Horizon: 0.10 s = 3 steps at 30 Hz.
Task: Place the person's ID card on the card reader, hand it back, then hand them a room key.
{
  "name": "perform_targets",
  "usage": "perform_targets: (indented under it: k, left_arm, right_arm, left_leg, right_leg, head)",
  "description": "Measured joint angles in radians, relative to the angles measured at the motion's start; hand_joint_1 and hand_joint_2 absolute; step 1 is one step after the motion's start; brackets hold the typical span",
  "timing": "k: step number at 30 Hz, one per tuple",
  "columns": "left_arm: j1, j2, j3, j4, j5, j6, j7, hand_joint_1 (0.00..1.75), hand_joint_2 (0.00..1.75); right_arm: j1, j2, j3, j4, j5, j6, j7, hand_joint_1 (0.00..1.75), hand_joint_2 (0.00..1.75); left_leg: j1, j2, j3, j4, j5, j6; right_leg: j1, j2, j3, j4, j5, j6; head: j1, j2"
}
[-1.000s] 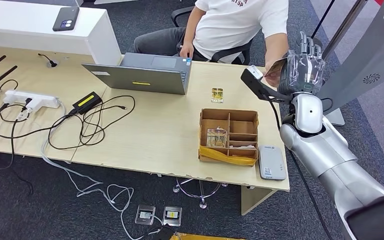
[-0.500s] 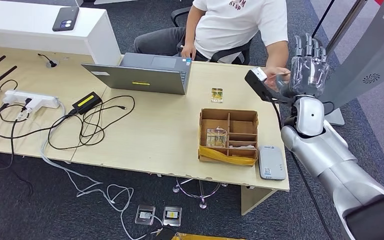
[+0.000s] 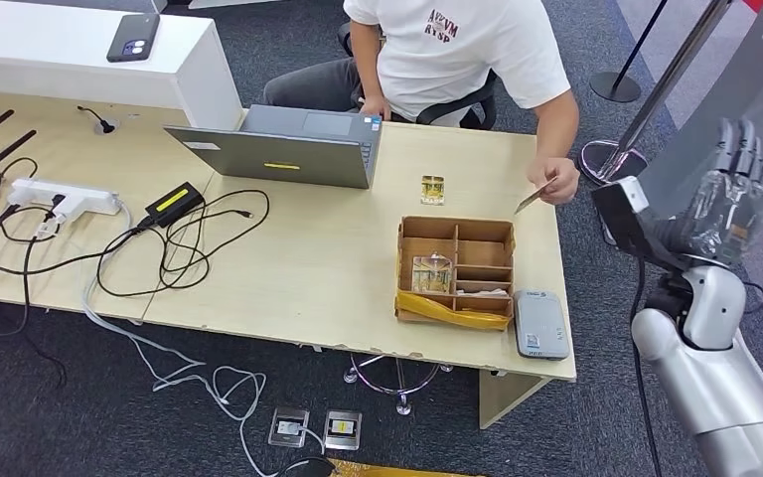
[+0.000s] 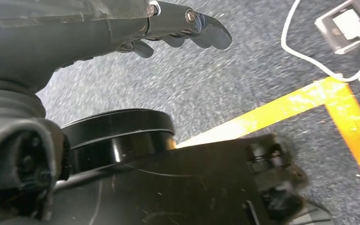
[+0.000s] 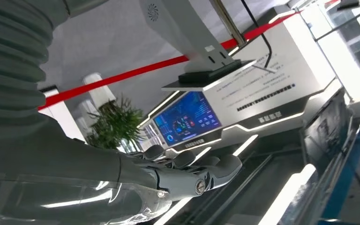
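Holding nothing, fingers upright and apart, the right robot hand (image 3: 730, 194) stands just off the tabletop (image 3: 338, 268) edge; the card (image 3: 533, 198) (person's fingers pinching it) lies toward the tabletop side.

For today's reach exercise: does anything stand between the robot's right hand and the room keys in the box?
The person's hand does. The right hand is raised off the table's right edge; the person's hand with the card is between it and the box.

one laptop (image 3: 288, 149), one card reader (image 3: 540, 324), one divided cardboard box (image 3: 455, 268), one phone (image 3: 132, 37), one person (image 3: 457, 55)
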Motion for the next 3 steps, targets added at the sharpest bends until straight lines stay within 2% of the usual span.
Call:
perform_targets:
  k: [2,3]
  left_arm:
    - [0.01,0.004,0.005,0.0,0.024,0.006,-0.007,0.0,0.0]
    - [0.012,0.005,0.005,0.0,0.03,0.007,-0.008,0.0,0.0]
  right_arm:
    - [0.073,-0.003,-0.144,-0.056,-0.041,0.0,-0.094,0.0,1.75]
    - [0.089,-0.003,-0.18,-0.068,-0.051,0.0,-0.118,0.0,1.75]
  left_leg:
    - [0.0,0.0,0.0,0.0,0.0,0.0]
    - [0.0,0.0,0.0,0.0,0.0,0.0]
  right_leg:
    - [0.0,0.0,0.0,0.0,0.0,0.0]
    - [0.0,-0.001,0.0,0.0,0.0,0.0]
  head:
    - [0.0,0.0]
    - [0.0,0.0]
